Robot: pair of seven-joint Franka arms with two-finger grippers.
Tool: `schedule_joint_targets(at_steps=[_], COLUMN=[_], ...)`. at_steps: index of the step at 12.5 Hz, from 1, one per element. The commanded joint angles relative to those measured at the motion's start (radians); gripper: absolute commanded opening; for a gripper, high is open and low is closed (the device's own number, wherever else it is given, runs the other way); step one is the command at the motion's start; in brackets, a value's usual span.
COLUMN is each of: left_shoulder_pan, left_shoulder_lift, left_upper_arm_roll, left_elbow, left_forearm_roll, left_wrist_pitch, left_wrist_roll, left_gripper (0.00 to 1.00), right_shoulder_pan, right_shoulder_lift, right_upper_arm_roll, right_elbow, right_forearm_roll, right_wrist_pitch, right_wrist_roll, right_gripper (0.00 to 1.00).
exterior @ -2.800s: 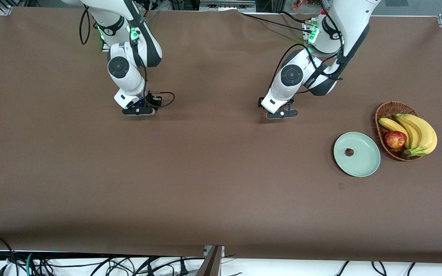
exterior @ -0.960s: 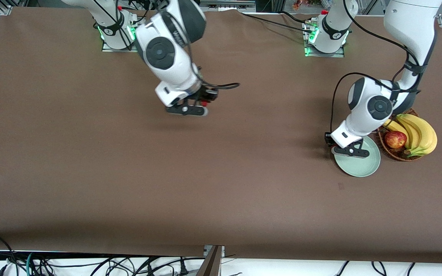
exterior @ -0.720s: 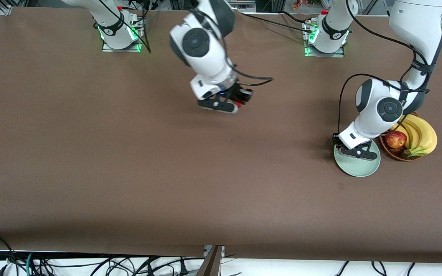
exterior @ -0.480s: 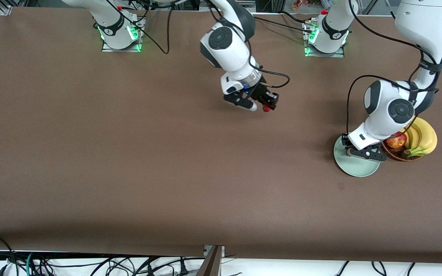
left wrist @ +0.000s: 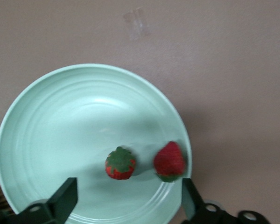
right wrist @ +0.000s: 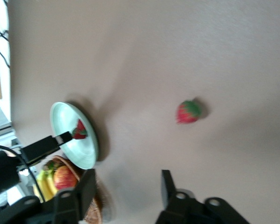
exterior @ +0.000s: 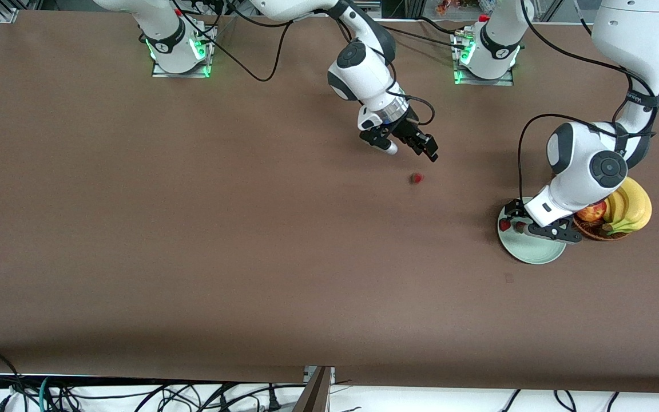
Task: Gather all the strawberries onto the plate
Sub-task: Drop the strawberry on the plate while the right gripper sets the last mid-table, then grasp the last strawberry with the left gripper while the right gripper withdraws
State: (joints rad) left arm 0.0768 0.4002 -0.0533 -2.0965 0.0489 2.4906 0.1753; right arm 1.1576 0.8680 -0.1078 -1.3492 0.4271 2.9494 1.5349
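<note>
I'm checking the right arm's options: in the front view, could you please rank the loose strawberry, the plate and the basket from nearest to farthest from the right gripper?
1. Loose strawberry, on the table close by the right gripper.
2. Plate, toward the left arm's end.
3. Basket, beside the plate.

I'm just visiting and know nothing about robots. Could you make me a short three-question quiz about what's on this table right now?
1. How many strawberries lie in the plate?
2. True or false: the loose strawberry lies on the table, outside the plate.
3. Which hand is over the plate? A) the left hand B) the right hand

Key
1. Two: one strawberry green top up, the other strawberry on its side by the rim.
2. True.
3. A; its fingers stand open.
</note>
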Motion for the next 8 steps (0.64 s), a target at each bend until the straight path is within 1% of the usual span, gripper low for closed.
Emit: schedule_joint_targets(at_steps=[1, 2, 3, 5, 7, 8], left_shoulder_pan=[-0.017, -0.026, -0.047, -0.092, -0.103, -0.118], left_shoulder_lift=[0.006, 0.008, 0.008, 0.034, 0.051, 0.067], left_upper_arm_roll=[-0.008, -0.01, -0.01, -0.023, -0.06, -0.072], left_elbow=[0.097, 0.122, 0.133, 0.124, 0.124, 0.124], left_forearm_roll=[-0.059, -0.075, -0.108, -0.194, -0.202, -0.202], left_wrist_pitch=[-0.125, -0.168, -0.188, -0.19, -0.18, -0.174], left_wrist_roll=[0.027, 0.027, 0.02, -0.017, -0.083, -0.132], left_gripper=[1.0, 1.0, 1.0, 1.0, 1.0, 1.0], right_shoulder_pan=[-0.006, -0.006, -0.007, -0.031, -0.059, -0.067], right_shoulder_lift=[-0.029, -0.041, -0.064, -0.124, -0.182, -0.214], right_upper_arm_roll=[-0.006, -0.025, -0.05, -0.082, -0.09, -0.13], right_elbow=[0.007, 0.009, 0.009, 0.009, 0.006, 0.007], right_forearm_roll=[0.016, 0.016, 0.016, 0.007, 0.012, 0.012], right_wrist_pitch=[-0.036, -0.07, -0.131, -0.307, -0.463, -0.566], right_wrist_roll=[0.011, 0.008, 0.002, -0.028, -0.126, -0.171], right_gripper=[0.99, 0.99, 0.99, 0.99, 0.99, 0.99])
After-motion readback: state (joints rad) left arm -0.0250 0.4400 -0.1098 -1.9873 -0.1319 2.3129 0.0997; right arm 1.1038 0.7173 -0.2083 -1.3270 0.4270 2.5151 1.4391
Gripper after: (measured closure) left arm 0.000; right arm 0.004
